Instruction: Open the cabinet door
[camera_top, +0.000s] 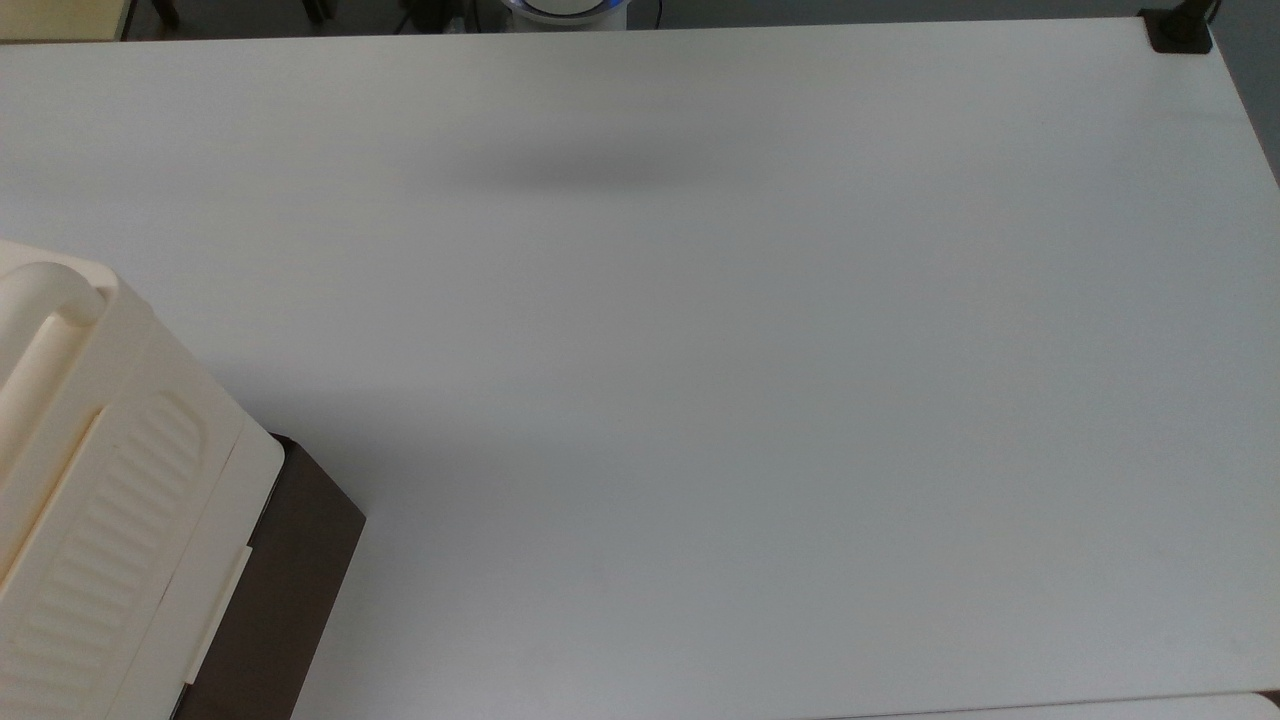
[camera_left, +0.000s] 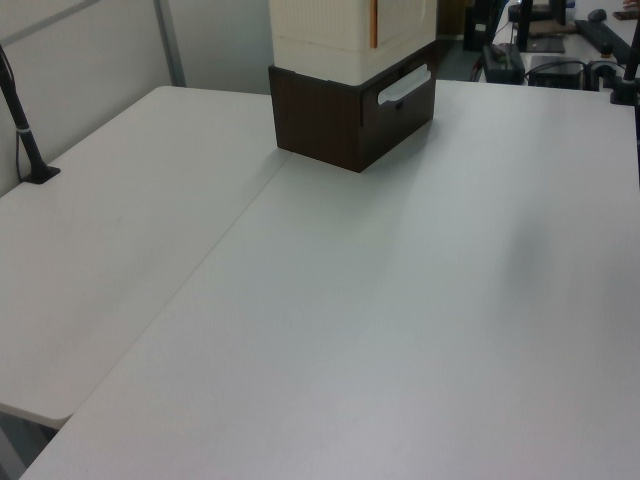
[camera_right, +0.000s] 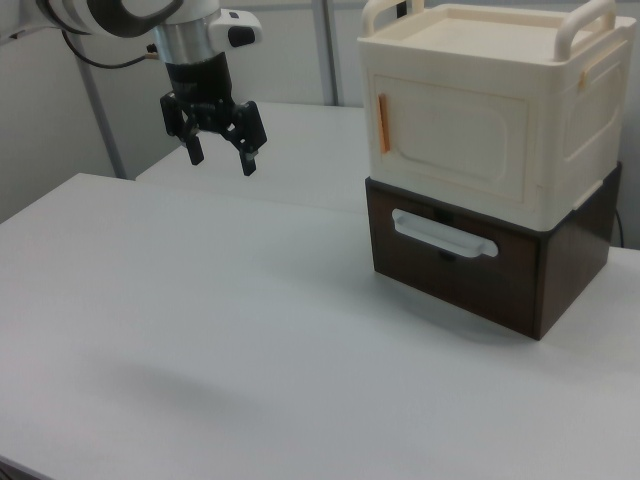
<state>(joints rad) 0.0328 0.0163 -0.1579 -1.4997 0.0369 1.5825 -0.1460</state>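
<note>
Top view: I see the cabinet (camera_top: 110, 520) at the lower left corner of the white table (camera_top: 700, 350). Its ribbed cream top faces the camera, with a rounded bar handle (camera_top: 40, 340) along its far edge and a dark brown lower part (camera_top: 285, 590) showing on the top view's right of it. A soft shadow (camera_top: 600, 170) lies on the table well apart from the cabinet, toward the far edge. A black clamp (camera_top: 1178, 30) sits at the far right corner, well apart from the cabinet.

Left view: the cabinet (camera_left: 355, 60) stands at the far end of the table (camera_left: 400, 320). I see the brown drawer section (camera_left: 350, 118) with a pale pull handle (camera_left: 403, 85) under the cream upper box. A thin orange strip (camera_left: 373, 22) runs upright on the cream part. A black post (camera_left: 25, 130) stands at the left view's left, well apart from the cabinet. Nothing lies on the table between camera and cabinet.

Right view: the gripper (camera_right: 216, 150) hangs above the table (camera_right: 250, 350), to the right view's left of the cabinet (camera_right: 490, 150) and well apart from it, fingers spread apart and holding nothing. The cabinet door (camera_right: 445, 135) is the flat cream front panel above the drawer (camera_right: 450, 255); it sits flush and closed, with the orange strip (camera_right: 382, 124) along its left edge. The stretch of table between gripper and door is bare.
</note>
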